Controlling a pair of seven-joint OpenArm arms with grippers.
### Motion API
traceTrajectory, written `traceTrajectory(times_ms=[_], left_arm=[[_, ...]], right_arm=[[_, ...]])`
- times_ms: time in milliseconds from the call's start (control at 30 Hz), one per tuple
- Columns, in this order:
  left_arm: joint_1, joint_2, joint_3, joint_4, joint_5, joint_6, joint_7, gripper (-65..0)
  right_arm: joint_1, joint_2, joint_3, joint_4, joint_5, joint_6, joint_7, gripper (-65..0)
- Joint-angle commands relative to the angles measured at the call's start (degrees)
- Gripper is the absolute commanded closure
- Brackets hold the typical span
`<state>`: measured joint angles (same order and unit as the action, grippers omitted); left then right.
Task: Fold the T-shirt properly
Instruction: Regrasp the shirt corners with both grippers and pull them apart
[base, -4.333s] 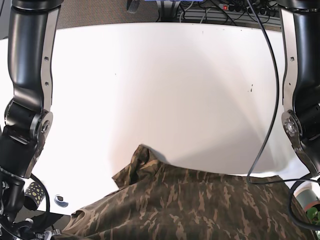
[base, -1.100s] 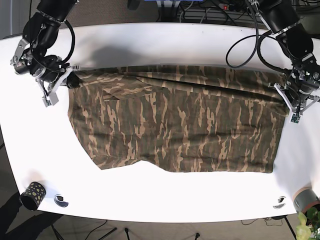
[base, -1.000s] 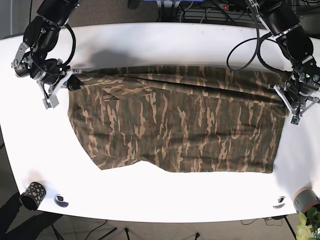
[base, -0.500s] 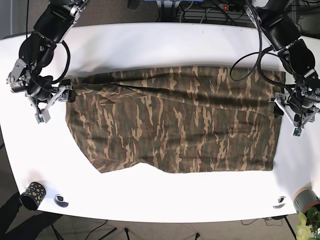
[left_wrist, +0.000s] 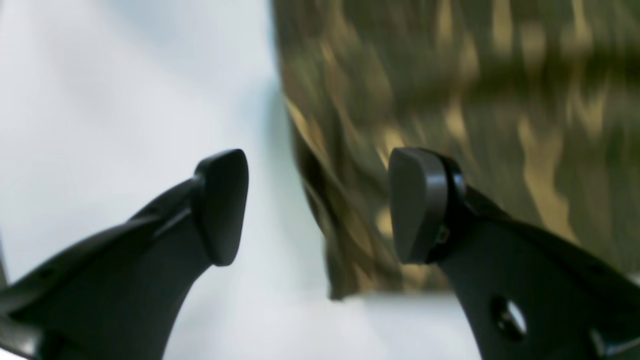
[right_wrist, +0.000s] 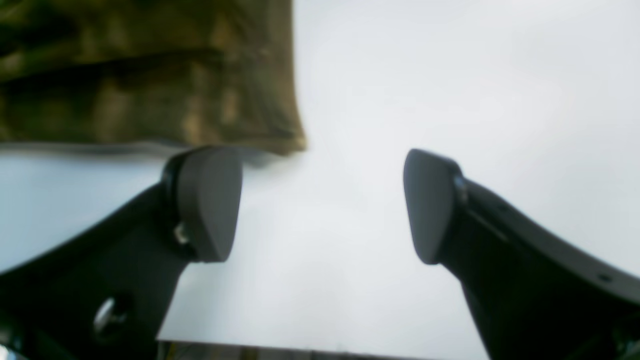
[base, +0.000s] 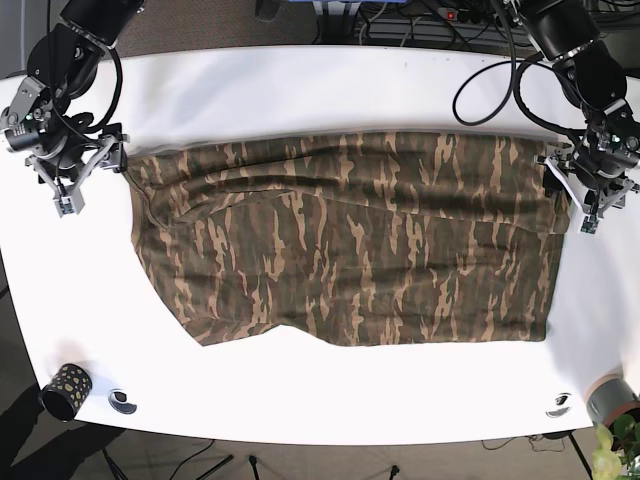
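Observation:
The camouflage T-shirt (base: 350, 240) lies spread flat across the middle of the white table (base: 320, 90). My left gripper (base: 578, 200) sits at the shirt's right edge. In the left wrist view the left gripper (left_wrist: 320, 205) is open, hovering over the blurred edge and corner of the T-shirt (left_wrist: 450, 90) with nothing pinched. My right gripper (base: 85, 180) sits just off the shirt's upper left corner. The right wrist view shows the right gripper (right_wrist: 320, 202) open over bare table, with the T-shirt (right_wrist: 150, 75) corner beyond its left finger.
A black dotted cup (base: 65, 390) and a small round object (base: 122, 402) stand near the front left edge. Another small object (base: 558, 403) and a potted plant (base: 618, 425) are at the front right. Cables (base: 450, 15) run behind the table.
Both grippers have opened and let go of the shirt's upper corners, moving up. The shirt has settled flat, its top edge lying about where it was a second ago.

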<state>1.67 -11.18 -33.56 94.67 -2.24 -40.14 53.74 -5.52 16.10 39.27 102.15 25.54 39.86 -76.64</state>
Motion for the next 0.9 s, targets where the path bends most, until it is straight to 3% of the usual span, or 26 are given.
traceTrajectory(times_ms=[0,133,267,533,700,867], left_arm=[[-0.40,-0.91,-0.15,1.28,-1.14,0.14,-1.47,-40.7],[0.92,-0.64,-0.07,0.23,-1.14,0.14,-2.97,-40.7],[1.45,-0.82,-0.07,-3.46,-0.79,0.14,-7.80,-40.7],[1.36,-3.02,1.34,-11.29,-0.70,0.14,-10.00,-40.6],[1.19,-3.55,1.34,-14.10,-0.70,0.14,-10.00,-33.9],[1.54,-5.22,3.10,-14.01,-0.70,0.14,-10.00,-31.2]], right_arm=[[-1.12,-0.05,-0.36,2.07,3.43,0.14,1.26,-48.0],[-1.38,-1.37,-0.63,1.63,4.39,0.14,1.34,-42.6],[1.34,-3.66,-0.98,-1.09,4.39,0.14,1.34,-33.6],[8.20,-3.39,-7.13,-13.49,4.39,0.14,4.95,-32.8],[12.95,-3.31,-11.09,-22.63,4.31,0.14,10.49,-32.8],[17.52,0.39,-13.20,-34.15,4.31,0.14,16.29,-32.8]])
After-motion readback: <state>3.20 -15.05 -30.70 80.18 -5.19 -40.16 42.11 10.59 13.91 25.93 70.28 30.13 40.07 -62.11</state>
